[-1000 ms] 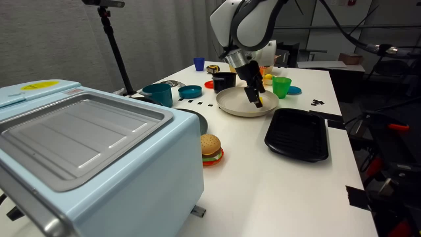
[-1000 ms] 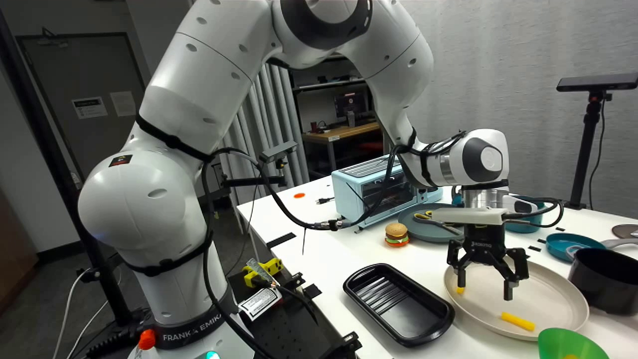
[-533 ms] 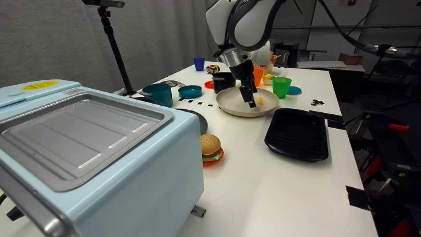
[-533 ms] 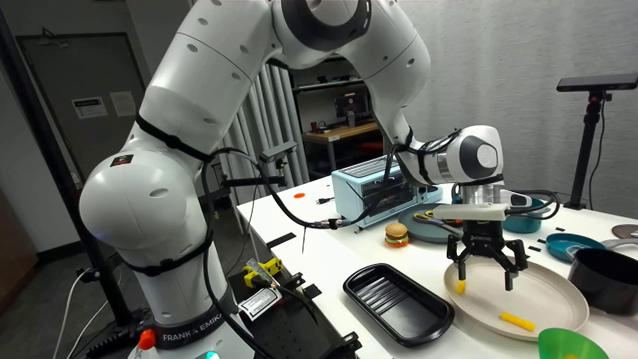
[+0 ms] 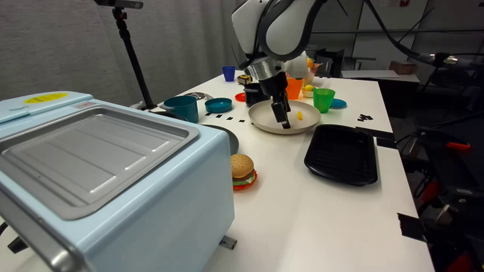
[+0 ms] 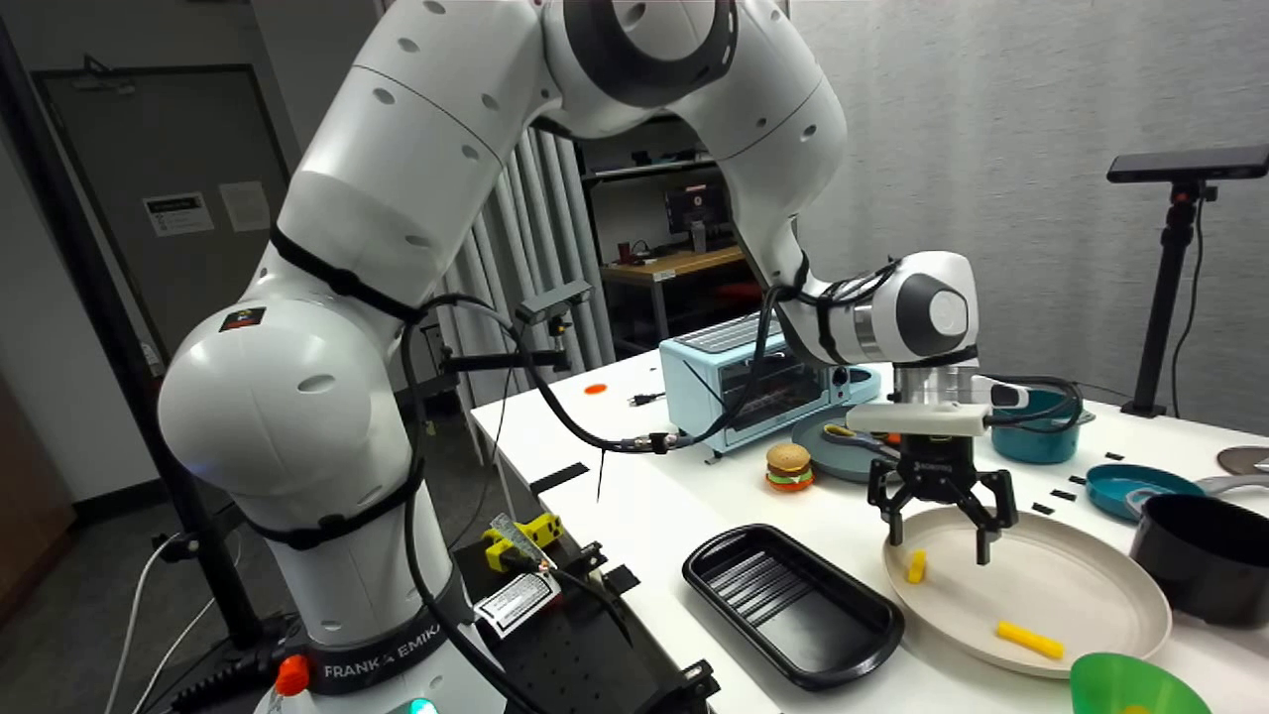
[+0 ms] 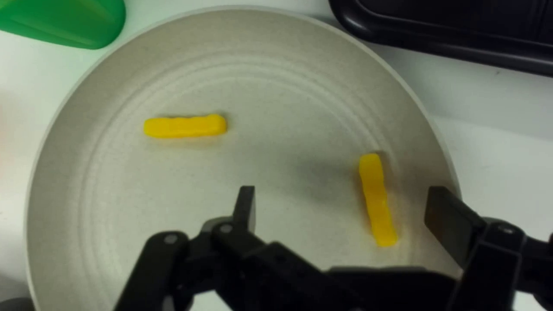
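Two yellow sticks lie apart on a round beige plate (image 7: 281,229). The nearer stick (image 7: 378,201) appears in the wrist view between the spread fingers of my gripper (image 7: 343,190), closer to the right-hand finger and touching neither. Farther off on the plate lies the other stick (image 7: 185,126), crosswise in that view. In an exterior view my gripper (image 6: 939,547) hangs over the plate's edge, pointing down with nothing held; the nearer stick (image 6: 916,566) shows just below it. In an exterior view only one stick (image 5: 300,115) is visible, beside the gripper (image 5: 285,122).
A black ridged tray (image 6: 793,605) and a green cup (image 6: 1135,684) stand close to the plate. A black pot (image 6: 1205,555) is on its far side. Toward the light-blue toaster oven (image 5: 189,181) are a toy burger (image 5: 242,170) and a grey plate (image 6: 853,461).
My gripper has moved left in both exterior views, with its jaws staying spread. The yellow stick near the plate's edge is less covered by a finger now. Both sticks stay put.
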Motion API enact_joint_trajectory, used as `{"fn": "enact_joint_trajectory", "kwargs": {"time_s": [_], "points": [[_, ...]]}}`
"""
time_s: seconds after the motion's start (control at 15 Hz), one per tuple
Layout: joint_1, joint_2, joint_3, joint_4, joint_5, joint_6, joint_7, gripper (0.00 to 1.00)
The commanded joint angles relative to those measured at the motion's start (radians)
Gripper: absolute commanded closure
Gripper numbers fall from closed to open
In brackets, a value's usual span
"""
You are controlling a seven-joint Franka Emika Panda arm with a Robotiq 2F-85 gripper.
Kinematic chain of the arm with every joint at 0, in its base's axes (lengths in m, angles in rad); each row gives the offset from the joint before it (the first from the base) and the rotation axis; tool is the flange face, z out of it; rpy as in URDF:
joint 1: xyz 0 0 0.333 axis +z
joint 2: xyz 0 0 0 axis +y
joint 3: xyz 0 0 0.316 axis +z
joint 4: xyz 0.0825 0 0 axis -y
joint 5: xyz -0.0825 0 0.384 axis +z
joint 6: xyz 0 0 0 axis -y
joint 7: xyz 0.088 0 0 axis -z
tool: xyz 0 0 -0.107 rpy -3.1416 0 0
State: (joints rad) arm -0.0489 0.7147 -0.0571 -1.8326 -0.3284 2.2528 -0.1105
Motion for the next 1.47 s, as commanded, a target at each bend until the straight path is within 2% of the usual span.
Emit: {"fn": "enact_joint_trajectory", "kwargs": {"time_s": [0.0,0.47,0.93,1.4], "points": [[-0.016,0.016,0.006,0.011,0.030,0.006,-0.045,0.00],[-0.029,0.035,-0.008,0.016,0.030,0.005,-0.049,0.00],[-0.045,0.053,-0.052,0.034,0.014,0.008,-0.035,0.00],[-0.064,0.051,-0.038,0.044,0.031,0.003,-0.061,0.00]]}}
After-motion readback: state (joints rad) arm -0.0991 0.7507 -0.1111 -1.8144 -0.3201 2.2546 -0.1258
